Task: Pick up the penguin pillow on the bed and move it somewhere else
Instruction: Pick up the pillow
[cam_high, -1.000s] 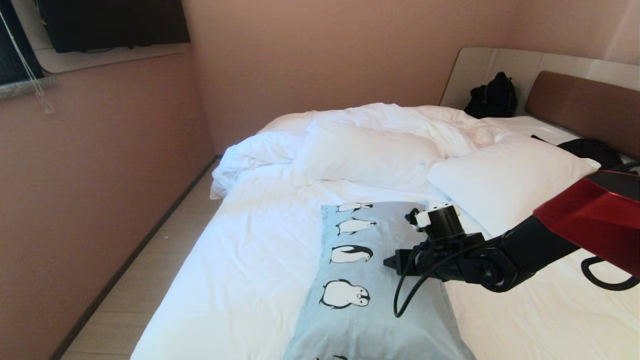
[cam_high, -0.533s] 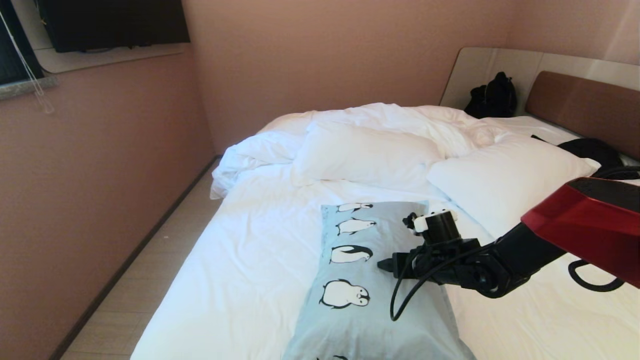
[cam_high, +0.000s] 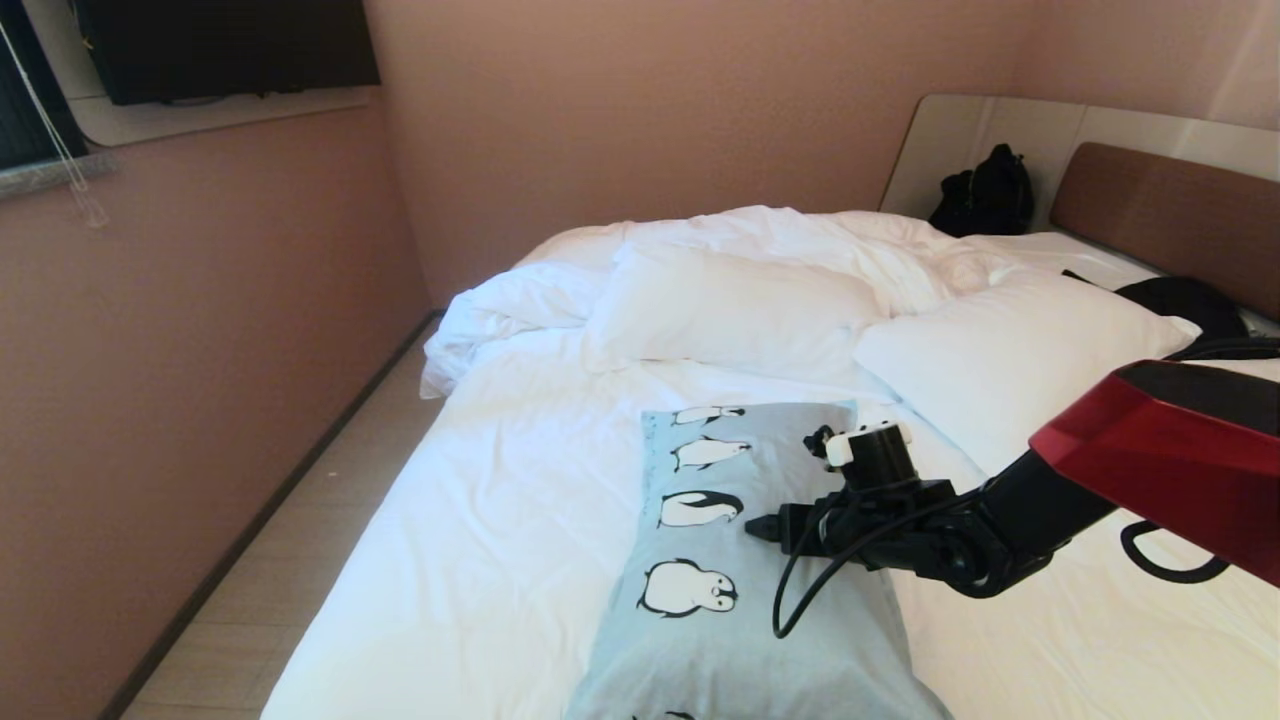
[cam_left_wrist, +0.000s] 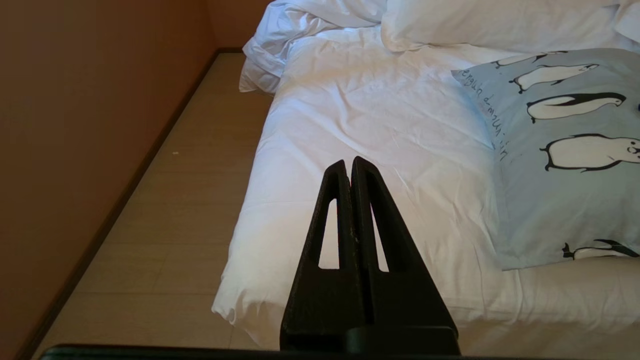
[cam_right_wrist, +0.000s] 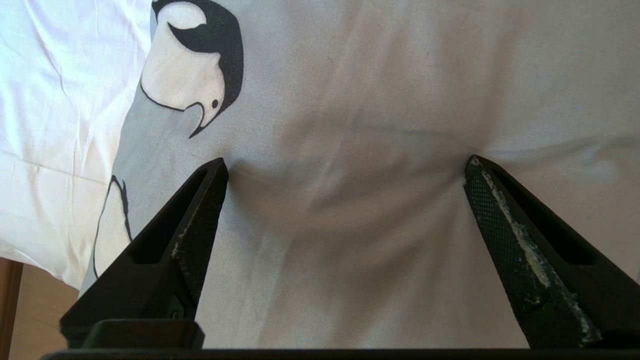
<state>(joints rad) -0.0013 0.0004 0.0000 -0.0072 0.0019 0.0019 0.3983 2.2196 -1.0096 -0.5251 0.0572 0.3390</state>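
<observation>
Pillow (cam_high: 730, 560): pale blue, penguin print, flat on the bed (cam_high: 480, 540) near its foot-side edge, below two white pillows (cam_high: 730, 305).
Right tool (cam_right_wrist: 345, 167): spread wide, both fingertips (cam_right_wrist: 212, 175) pressed into the pillow's cloth, fabric puckered between them.
Left tool (cam_left_wrist: 348, 167): closed, empty, off the bed's edge, apart from the pillow.

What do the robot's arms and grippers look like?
The right arm is black with a shiny red cover, a small white part and a looping black cable. Both the right gripper and left gripper have black, pointed, triangle-shaped fingers with hollow cut-outs; the right ones look scuffed whitish.
</observation>
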